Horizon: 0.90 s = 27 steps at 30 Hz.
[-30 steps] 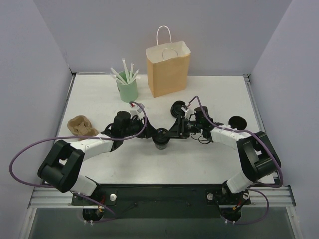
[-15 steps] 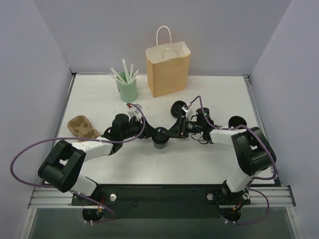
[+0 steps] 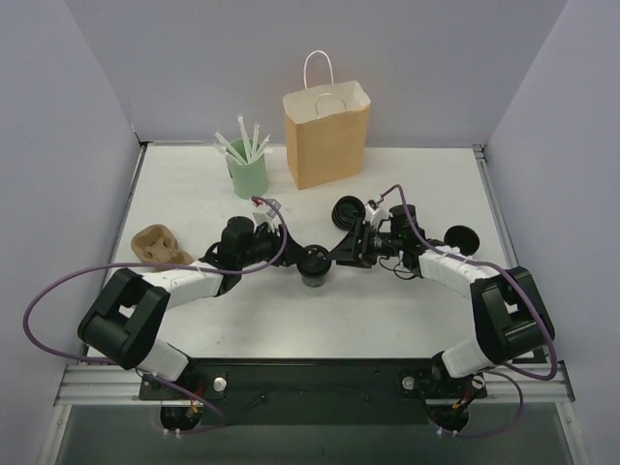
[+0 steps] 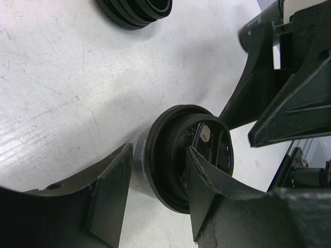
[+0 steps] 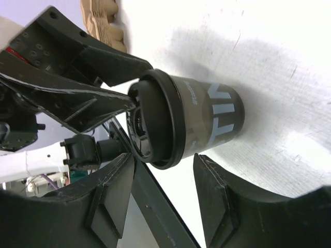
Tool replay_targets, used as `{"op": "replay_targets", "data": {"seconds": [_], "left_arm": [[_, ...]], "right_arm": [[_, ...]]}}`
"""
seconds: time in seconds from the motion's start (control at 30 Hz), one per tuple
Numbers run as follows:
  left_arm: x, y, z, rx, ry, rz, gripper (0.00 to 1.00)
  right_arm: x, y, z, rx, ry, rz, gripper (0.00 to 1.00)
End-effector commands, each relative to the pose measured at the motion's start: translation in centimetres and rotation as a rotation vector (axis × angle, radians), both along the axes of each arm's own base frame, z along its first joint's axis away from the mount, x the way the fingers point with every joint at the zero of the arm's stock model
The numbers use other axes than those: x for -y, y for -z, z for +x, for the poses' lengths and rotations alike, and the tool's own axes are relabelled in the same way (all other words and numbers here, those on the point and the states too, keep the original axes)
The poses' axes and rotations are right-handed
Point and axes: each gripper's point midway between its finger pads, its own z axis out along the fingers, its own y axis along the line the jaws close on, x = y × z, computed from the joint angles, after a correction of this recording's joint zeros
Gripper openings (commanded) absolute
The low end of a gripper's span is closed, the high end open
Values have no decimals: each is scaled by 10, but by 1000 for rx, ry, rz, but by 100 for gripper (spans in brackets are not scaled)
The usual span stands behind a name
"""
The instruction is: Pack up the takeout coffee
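Coffee cup (image 3: 313, 263) upright at mid-table (image 3: 184, 199), black lid (image 5: 155, 121) on, between the two arms.

Left gripper (image 4: 159, 150) – jaws apart, set either side of the cup rim; contact cannot be judged.

Right gripper (image 5: 165, 160) – jaws part open, fingertips just off the cup on the opposite side.

Paper bag (image 3: 326, 131) stands at the far edge, well apart from the cup. Green cup of straws (image 3: 247, 174) is left of the bag.
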Motion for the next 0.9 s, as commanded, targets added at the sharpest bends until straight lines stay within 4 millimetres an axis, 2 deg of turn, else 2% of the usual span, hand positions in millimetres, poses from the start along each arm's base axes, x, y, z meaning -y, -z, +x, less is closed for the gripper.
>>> {"op": "replay_targets", "data": {"seconds": [0.0,0.1,0.27,0.67,0.87], "left_arm": [[-22,68,-26,-160,37,205,53],[-19,67,-26,-152,59,198,53],[-13,64,-27,-139,98,179,53],[-8,70,-28,-151,113,161,53],[-6,74,-29,-158,115,159,53]], "right_arm": [[8,-31,15,71,18,19,48],[13,-35,23,76,27,10,40],[19,-24,32,48,45,-20,33],[12,-10,30,15,17,-12,33],[7,5,24,-13,9,-22,30]]}}
